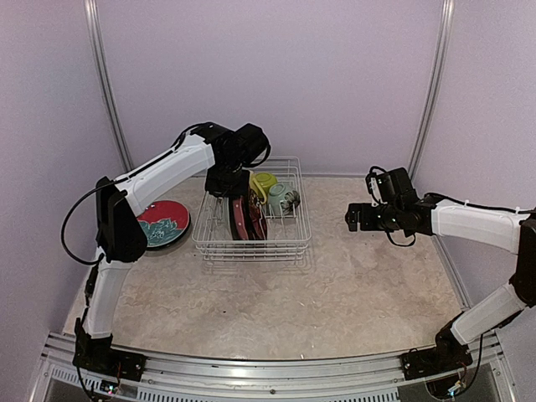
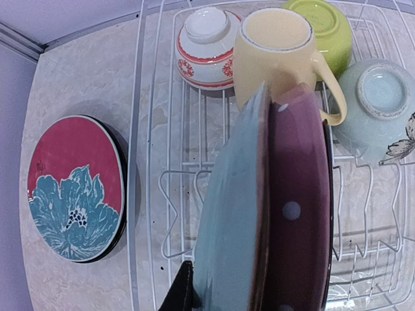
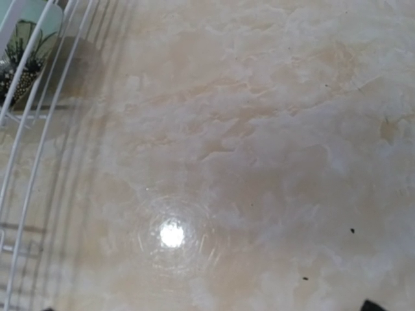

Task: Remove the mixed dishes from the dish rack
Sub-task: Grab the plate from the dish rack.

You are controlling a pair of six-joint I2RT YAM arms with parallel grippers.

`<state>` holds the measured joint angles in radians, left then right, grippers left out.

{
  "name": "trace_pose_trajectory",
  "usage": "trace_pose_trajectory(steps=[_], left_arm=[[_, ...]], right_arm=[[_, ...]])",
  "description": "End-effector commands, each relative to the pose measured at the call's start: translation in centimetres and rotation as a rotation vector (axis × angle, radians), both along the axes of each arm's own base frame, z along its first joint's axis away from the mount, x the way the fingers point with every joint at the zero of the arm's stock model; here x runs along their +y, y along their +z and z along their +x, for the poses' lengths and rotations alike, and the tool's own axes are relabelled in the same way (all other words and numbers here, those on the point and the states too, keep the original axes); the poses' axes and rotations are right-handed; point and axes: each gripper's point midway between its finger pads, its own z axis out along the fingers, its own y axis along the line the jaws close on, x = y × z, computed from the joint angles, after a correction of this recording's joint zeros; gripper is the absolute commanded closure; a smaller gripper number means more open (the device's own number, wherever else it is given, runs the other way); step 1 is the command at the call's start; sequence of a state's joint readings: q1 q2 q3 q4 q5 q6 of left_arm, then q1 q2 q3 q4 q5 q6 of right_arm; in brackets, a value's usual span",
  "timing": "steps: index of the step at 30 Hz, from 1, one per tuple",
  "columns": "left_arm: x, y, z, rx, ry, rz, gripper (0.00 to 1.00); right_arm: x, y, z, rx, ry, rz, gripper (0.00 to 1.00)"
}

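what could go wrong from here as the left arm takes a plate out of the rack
The teal plate in the left gripper stands tight against the dotted plate; lifting could drag that one along or tip it. The yellow mug sits close by both rims, so a tilted pull might knock it.

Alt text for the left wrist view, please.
Left gripper shut on the rim of a teal plate standing upright in the rack, a dotted plate leaning against it. Behind them sit a yellow mug and three bowls; a flower plate lies on the table outside.
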<state>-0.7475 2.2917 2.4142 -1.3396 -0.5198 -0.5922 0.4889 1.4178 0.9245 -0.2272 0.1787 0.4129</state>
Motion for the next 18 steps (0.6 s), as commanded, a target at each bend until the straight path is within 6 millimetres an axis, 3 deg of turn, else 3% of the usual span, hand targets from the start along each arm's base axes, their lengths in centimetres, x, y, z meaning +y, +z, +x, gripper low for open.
trace_pose_trajectory(steps=[1,18], left_arm=[[0.9,4.1,-1.1,-0.061,-0.053,0.080,1.00],[1.8,7.8,-1.9,-0.132,-0.050,0.073,1.00]], right_arm=[[0.4,0.5,-0.3,-0.016,0.008,0.018,0.00],[0.6,0.8,-0.2,-0.018,0.014,0.030,0.00]])
